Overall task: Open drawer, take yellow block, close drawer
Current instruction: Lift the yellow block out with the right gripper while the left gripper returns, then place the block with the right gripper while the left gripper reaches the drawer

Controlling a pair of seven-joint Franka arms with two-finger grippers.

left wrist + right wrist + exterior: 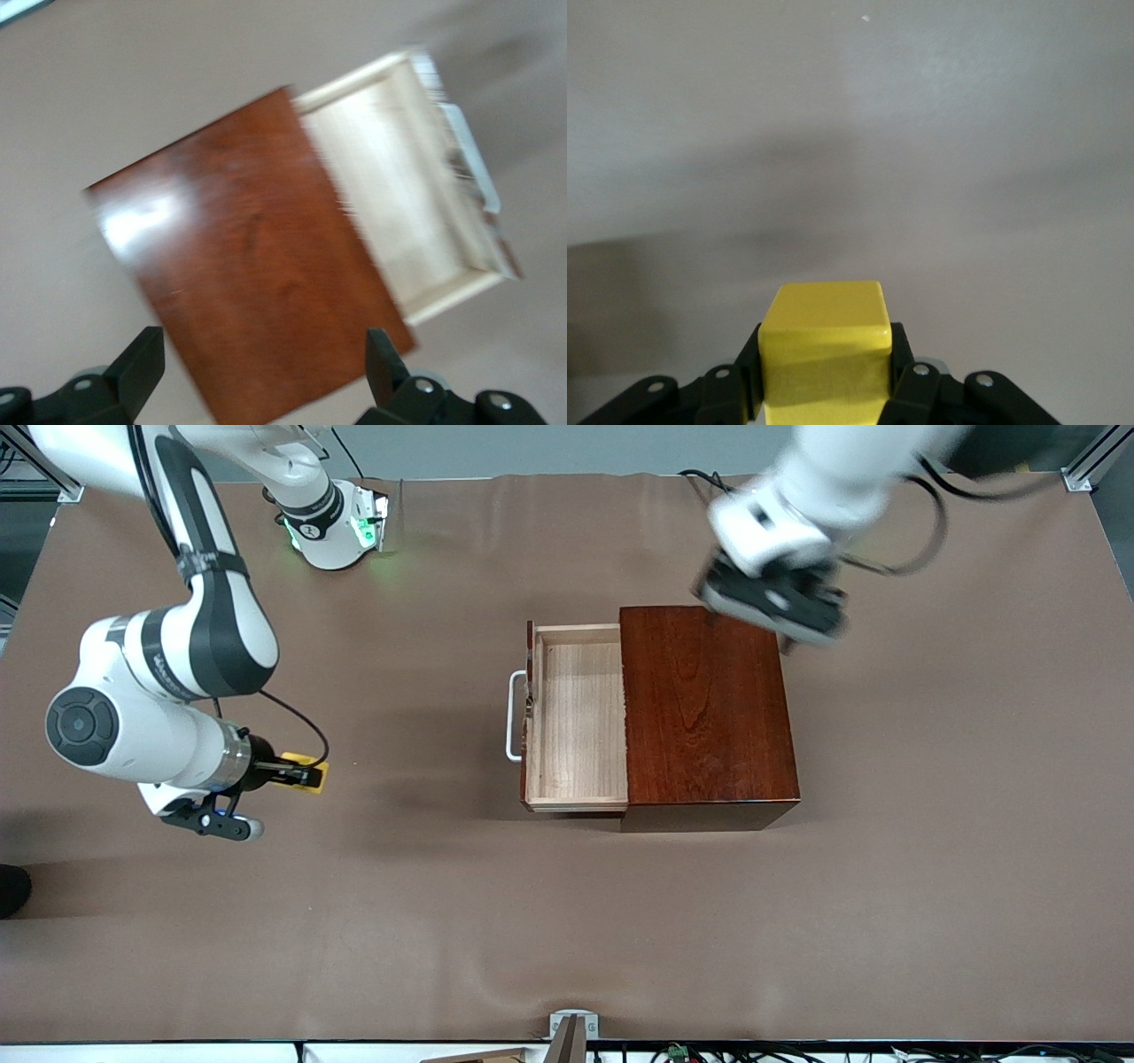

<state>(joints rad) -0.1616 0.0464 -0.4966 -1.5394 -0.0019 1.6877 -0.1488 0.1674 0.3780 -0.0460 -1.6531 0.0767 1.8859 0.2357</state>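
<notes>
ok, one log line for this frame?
drawer: open, empty | yellow block: held by right gripper over table | left gripper: open above wooden box

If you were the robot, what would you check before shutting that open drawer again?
1. Yellow block out of the drawer: ok, it is clamped in the right pincer over bare table toward the right arm's end.
2. Drawer interior free of objects: ok.
3. White handle unobstructed: ok.
4. Left pincer open, over the wooden box: ok.
5. Left pincer lined up with the drawer front: not ok.
</notes>
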